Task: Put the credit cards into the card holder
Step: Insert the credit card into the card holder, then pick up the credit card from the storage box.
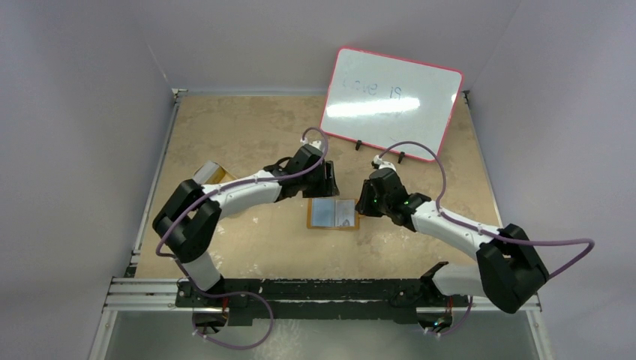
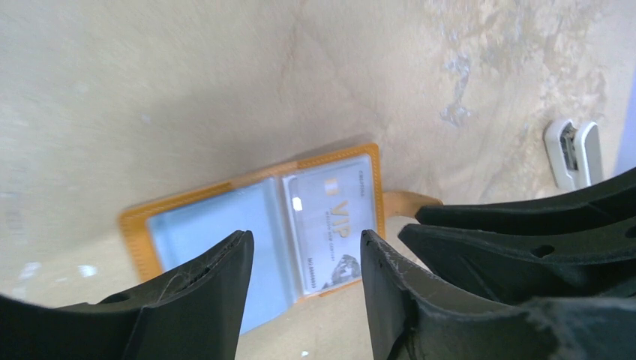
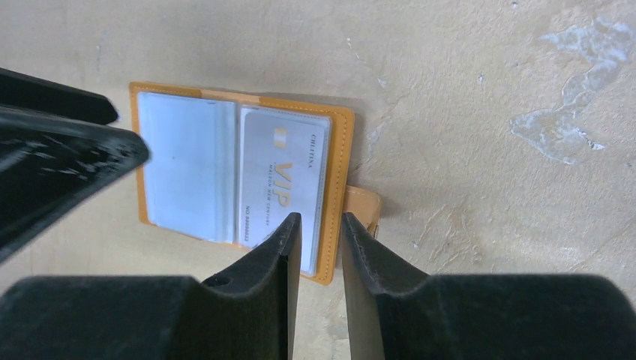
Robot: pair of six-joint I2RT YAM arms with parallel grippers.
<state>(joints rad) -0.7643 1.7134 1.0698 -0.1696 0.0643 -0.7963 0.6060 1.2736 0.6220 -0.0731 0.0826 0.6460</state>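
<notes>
The card holder (image 1: 334,227) lies open and flat on the table between both arms; its orange rim shows in the left wrist view (image 2: 139,232) and the right wrist view (image 3: 341,150). A whitish credit card marked VIP (image 3: 281,176) sits in its right pocket and also shows in the left wrist view (image 2: 330,217). The left pocket (image 3: 184,169) looks pale blue; I cannot tell whether it holds a card. My left gripper (image 1: 328,184) (image 2: 304,236) is open and empty above the holder's far edge. My right gripper (image 1: 365,202) (image 3: 321,217) is slightly open and empty over the holder's right edge, by the snap tab (image 3: 364,206).
A pink-framed whiteboard (image 1: 390,101) stands at the back right. A tan and grey object (image 1: 210,174) lies at the left behind the left arm. The two grippers are close together over the holder; the right one shows in the left wrist view (image 2: 525,240).
</notes>
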